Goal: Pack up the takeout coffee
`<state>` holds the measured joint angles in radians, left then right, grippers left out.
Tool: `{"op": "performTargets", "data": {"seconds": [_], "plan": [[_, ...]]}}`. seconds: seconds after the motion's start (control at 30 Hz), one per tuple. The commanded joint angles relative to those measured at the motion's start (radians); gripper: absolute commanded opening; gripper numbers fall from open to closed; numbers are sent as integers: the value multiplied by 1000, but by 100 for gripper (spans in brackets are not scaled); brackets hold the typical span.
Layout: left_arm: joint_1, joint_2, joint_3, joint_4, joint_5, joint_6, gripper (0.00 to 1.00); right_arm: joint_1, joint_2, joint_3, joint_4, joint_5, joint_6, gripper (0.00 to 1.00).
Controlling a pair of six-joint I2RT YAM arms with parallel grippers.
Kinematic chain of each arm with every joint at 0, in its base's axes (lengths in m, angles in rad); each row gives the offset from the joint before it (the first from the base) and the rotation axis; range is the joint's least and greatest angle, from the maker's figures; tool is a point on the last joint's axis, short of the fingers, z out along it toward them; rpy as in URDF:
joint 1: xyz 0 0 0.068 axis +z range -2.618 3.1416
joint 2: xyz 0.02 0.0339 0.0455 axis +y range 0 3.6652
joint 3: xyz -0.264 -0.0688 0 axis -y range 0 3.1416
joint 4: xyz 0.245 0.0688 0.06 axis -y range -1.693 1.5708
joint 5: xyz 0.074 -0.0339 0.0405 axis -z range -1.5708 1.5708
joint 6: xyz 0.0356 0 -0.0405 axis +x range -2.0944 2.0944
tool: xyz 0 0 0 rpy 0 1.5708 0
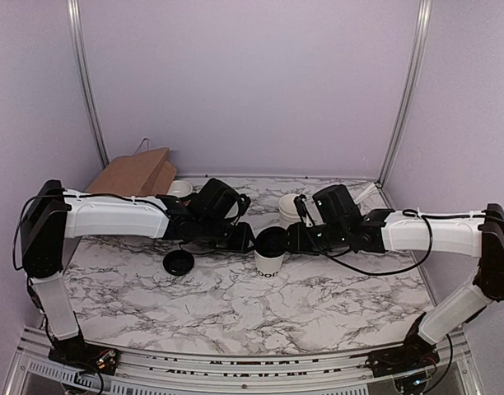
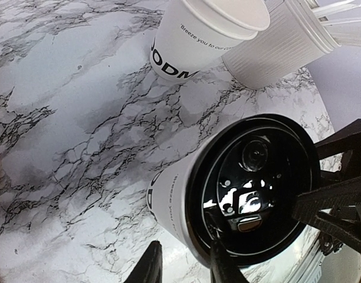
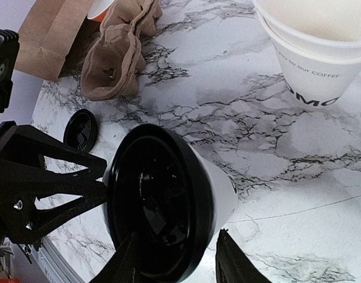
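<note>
Left hand first: it is turned on its side and narrowed to a pinch on the lidded rim of the coffee cup, with 1 finger laid over the black lid and the other down beside the white wall. From the right wrist view, those 2 dark fingers come to a point right on the lid's edge.

Over to the right hand, reaching in from the opposite side. Its fingers are spread across that same rim, 1 in front of the lid's face and 1 alongside the cup wall. Whether they are actually touching, I cannot tell.

The cup itself stands upright in the middle of the marble tabletop, between the 2 hands, lid seated on top and black lettering low on its side.

Moving outward, a 2nd black lid lies flat on the tabletop to the left of the cup, apart from it. Just behind the cup is a stack of white cups, and a ribbed white tub with utensils sits right beside that stack. At the back left a brown paper bag lies near the wall, with a small white bowl next to it and a crumpled tan bundle close by.
</note>
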<state>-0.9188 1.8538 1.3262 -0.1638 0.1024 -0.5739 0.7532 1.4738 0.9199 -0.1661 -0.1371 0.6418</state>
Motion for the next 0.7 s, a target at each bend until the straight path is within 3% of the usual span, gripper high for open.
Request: {"op": "performTargets", "data": {"seconds": [0.0, 0.67], "plan": [[-9, 15, 31, -41, -16, 19, 28, -4, 12, 57, -16, 21, -31, 42], [-15, 26, 44, -50, -13, 27, 28, 140, 93, 243, -204, 279, -135, 26]]}}
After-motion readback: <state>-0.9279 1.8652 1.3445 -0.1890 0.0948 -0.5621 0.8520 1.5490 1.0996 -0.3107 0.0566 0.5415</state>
